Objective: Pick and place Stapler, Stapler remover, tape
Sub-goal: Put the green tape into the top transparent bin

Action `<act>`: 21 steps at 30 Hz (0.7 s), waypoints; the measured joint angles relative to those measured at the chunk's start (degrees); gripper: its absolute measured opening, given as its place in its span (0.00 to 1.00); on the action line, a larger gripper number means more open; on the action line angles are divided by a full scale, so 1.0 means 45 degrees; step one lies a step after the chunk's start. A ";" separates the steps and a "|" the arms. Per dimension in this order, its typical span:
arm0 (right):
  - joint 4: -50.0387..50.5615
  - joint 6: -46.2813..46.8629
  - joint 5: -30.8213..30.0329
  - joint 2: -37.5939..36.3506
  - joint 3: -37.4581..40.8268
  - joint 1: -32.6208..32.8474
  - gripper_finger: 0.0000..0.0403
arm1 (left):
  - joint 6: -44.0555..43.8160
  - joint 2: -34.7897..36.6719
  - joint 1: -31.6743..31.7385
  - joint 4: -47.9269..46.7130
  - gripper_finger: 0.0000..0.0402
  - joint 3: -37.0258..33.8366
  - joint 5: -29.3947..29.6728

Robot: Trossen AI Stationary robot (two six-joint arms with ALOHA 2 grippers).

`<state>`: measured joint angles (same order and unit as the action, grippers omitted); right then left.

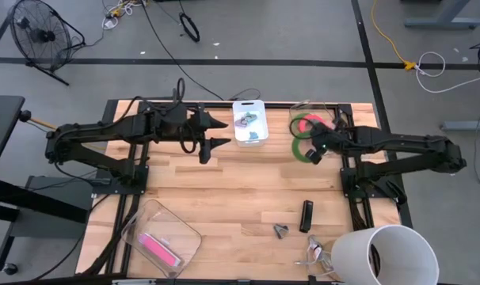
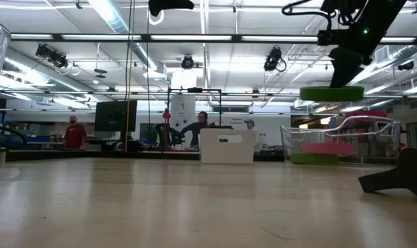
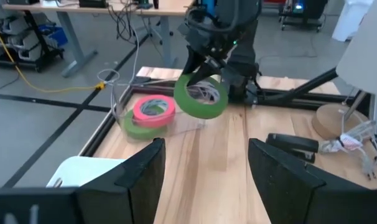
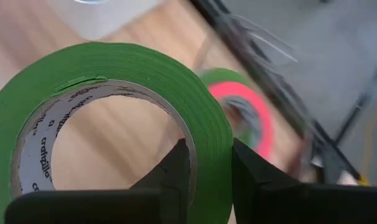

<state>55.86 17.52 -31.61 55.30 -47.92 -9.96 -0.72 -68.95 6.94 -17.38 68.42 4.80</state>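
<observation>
My right gripper (image 1: 310, 150) is shut on a green tape roll (image 1: 303, 149), held in the air just on the near side of a clear container (image 1: 297, 111) at the table's far right. In that container a red tape roll (image 3: 154, 107) lies flat on a second green roll (image 3: 135, 129). A black stapler (image 1: 306, 215) and a small dark stapler remover (image 1: 280, 230) lie on the table near the front. My left gripper (image 1: 222, 133) is open and empty, above the table beside a white bin (image 1: 249, 123). My right gripper pinches the green roll's wall (image 4: 207, 134) between its two fingers, one finger (image 4: 176, 165) inside the open centre and one (image 4: 251, 165) outside. The fingers come from above, pointing down. The roll (image 2: 331, 93) hangs about level, lifted clear of the table and container.
The white bin at the far middle holds small items. A clear tray (image 1: 162, 237) with a pink object lies at the near left. A large white cylinder (image 1: 382, 253) and a pale cord with a plug are at the near right. People show in the room beyond.
</observation>
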 joint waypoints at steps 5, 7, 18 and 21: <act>0.0631 0.0203 -0.1085 -0.0250 0.0000 -0.0985 0.18 | -0.0023 0.0006 0.0000 0.0003 0.58 0.0000 0.0018; 0.0767 0.0203 -0.1316 -0.0356 0.0000 -0.1400 0.18 | -0.0023 0.0006 0.0000 0.0017 0.58 0.0000 0.0018; 0.1429 -0.0097 -0.2104 -0.0449 0.0000 -0.3355 0.18 | -0.0023 0.0002 0.0000 0.0003 0.58 0.0000 0.0018; 0.1695 -0.0098 -0.2102 -0.0447 0.0000 -0.3906 0.18 | -0.0028 0.0001 0.0000 0.0003 0.58 0.0000 0.0018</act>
<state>63.49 17.08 -41.07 53.28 -47.92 -27.54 -0.84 -68.95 6.94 -17.37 68.42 4.89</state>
